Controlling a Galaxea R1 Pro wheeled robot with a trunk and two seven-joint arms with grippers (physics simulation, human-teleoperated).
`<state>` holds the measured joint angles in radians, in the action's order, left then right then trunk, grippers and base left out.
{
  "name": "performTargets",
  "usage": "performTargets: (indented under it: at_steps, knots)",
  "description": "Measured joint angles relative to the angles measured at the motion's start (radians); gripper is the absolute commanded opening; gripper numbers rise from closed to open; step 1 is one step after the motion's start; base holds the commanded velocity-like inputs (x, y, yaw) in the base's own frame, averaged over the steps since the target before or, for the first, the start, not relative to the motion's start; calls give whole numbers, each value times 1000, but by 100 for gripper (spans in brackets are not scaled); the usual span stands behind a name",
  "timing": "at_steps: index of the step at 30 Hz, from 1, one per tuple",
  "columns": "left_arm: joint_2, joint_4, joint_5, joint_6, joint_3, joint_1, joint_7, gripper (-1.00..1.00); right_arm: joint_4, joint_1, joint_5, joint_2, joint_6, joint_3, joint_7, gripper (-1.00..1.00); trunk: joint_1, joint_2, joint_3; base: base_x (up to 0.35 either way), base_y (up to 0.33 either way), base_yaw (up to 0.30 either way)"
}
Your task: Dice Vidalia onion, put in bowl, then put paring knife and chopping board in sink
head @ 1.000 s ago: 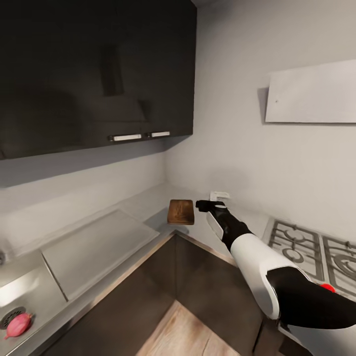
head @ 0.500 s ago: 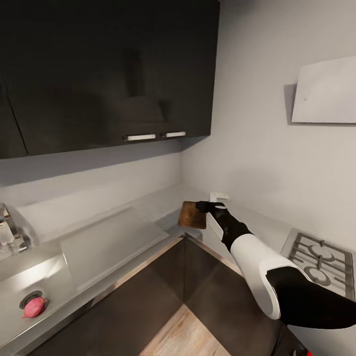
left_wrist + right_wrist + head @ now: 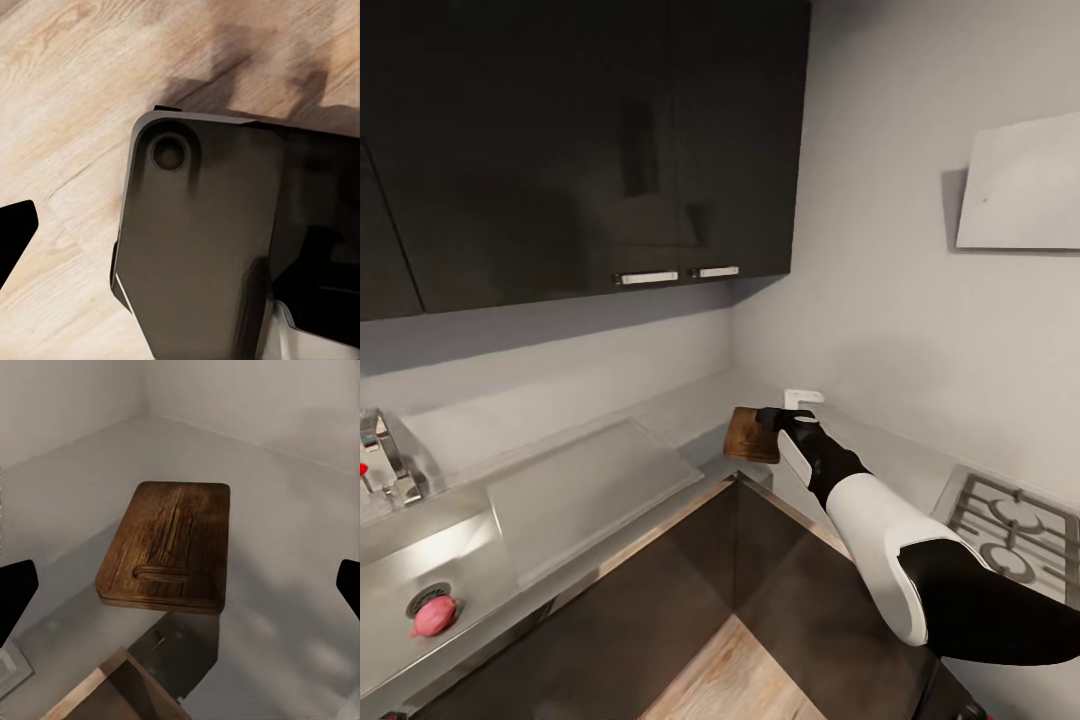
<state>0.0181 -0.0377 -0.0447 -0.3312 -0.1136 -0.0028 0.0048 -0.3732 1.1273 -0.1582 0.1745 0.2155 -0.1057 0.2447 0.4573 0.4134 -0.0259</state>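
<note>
The dark brown chopping board lies flat on the grey countertop at the inner corner, its handle slot toward the counter's edge. My right gripper hovers just above the board's near end, open, with its fingertips spread wider than the board. A pink onion rests by the drain in the steel sink at the far left. My left gripper's fingertip hangs over the wooden floor, jaws apart. The paring knife and the bowl are out of view.
A flat steel drainboard lies between sink and board, with the tap behind the basin. Dark wall cabinets hang overhead. A gas hob sits right of my arm.
The head view has swung left, so the whole scene shifted right and the tap came into view. My right gripper has swung left to the board's end.
</note>
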Motion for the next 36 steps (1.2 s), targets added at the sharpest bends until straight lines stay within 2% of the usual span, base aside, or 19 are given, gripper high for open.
performTargets:
  at_steps: [9,15,21,24,26,29,31,33,34,36]
  knots:
    - [3,0,0,1,-1,0,0,100,2,0,0,0,0,-2,0,100,0,0,0,0,-257,179]
    - [2,0,0,1,0,0,0,100,18,0,0,0,-2,3,4,100,0,0,0,0,-54,16]
    - [2,0,0,-1,0,0,0,100,22,0,-2,-10,-1,3,42,100,0,0,0,0,-4,1]
    - [3,0,0,-1,0,0,-1,100,23,0,-2,-1,1,3,52,100,0,0,0,0,0,0]
    - [3,0,0,0,0,0,-1,100,21,0,-4,0,12,2,86,100,0,0,0,0,0,0]
    - [3,0,0,1,0,0,-3,100,0,1,-8,0,82,3,179,100,0,0,0,0,0,0]
    - [3,0,0,1,0,0,-5,100,-71,1,-8,0,154,1,234,100,0,0,0,0,0,0]
    - [3,0,0,1,0,0,-5,100,-129,2,-13,0,207,1,252,100,0,0,0,0,0,0]
    - [3,0,0,2,0,0,-6,100,-168,4,-22,0,269,1,261,100,0,0,0,0,0,0]
    - [3,0,0,2,0,0,-6,100,-192,11,-45,0,335,1,268,100,0,0,0,0,0,0]
